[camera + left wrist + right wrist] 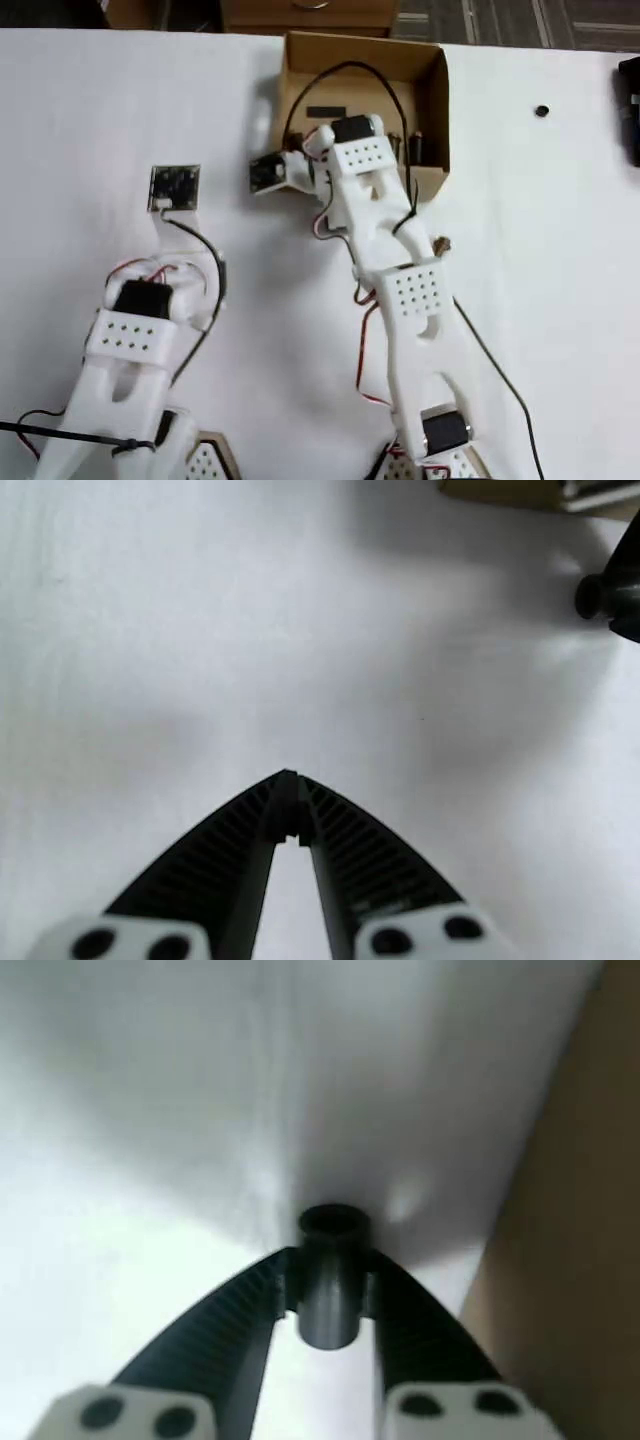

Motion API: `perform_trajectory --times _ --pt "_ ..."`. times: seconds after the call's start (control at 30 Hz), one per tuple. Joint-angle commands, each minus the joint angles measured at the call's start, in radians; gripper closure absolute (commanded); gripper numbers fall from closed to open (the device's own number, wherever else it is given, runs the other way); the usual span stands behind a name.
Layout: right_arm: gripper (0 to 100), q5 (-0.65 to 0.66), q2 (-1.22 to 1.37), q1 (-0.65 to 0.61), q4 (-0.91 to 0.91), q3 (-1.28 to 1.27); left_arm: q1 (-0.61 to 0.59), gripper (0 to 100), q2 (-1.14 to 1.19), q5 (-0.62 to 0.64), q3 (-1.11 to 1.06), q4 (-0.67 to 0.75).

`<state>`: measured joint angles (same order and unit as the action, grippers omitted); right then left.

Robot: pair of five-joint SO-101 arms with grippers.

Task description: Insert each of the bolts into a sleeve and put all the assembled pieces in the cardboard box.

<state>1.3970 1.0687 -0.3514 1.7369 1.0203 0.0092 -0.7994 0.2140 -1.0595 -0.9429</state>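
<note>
My right gripper (330, 1265) is shut on a dark cylindrical sleeve (328, 1305), held upright just above the white table beside the outer wall of the cardboard box (560, 1260). From above, the right arm (360, 170) stretches across the front left corner of the cardboard box (432, 90). Dark pieces (415, 148) lie inside the box by its right wall. A small black piece (541, 110) lies on the table to the right of the box. My left gripper (288, 780) is shut on nothing, low over bare table to the left of the box.
The left arm (140, 320) sits at the front left, its wrist camera board (175, 185) pointing down. A small brownish piece (440, 243) lies beside the right arm. A black object (630, 100) stands at the right edge. Cables trail along both arms.
</note>
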Motion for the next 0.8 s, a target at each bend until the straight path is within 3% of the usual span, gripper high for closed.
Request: perform_trajectory --times 0.0,0.27,0.43,0.57,0.77 --pt "97.8 -0.029 -0.001 0.004 0.024 0.012 0.0 98 -0.023 0.008 0.005 -0.006" --pt "97.8 -0.267 -0.193 -0.012 0.025 0.011 0.003 98 -0.018 0.011 0.005 -0.006" --pt "97.8 -0.491 -0.433 0.016 0.025 0.014 0.091 98 -0.014 0.023 0.036 -0.055" --pt "97.8 -0.68 -0.653 0.147 0.019 0.014 0.14 98 -0.014 0.141 0.101 -0.091" --pt "97.8 -0.93 -0.947 0.483 0.024 0.0 0.29 98 0.075 0.167 0.348 -0.092"
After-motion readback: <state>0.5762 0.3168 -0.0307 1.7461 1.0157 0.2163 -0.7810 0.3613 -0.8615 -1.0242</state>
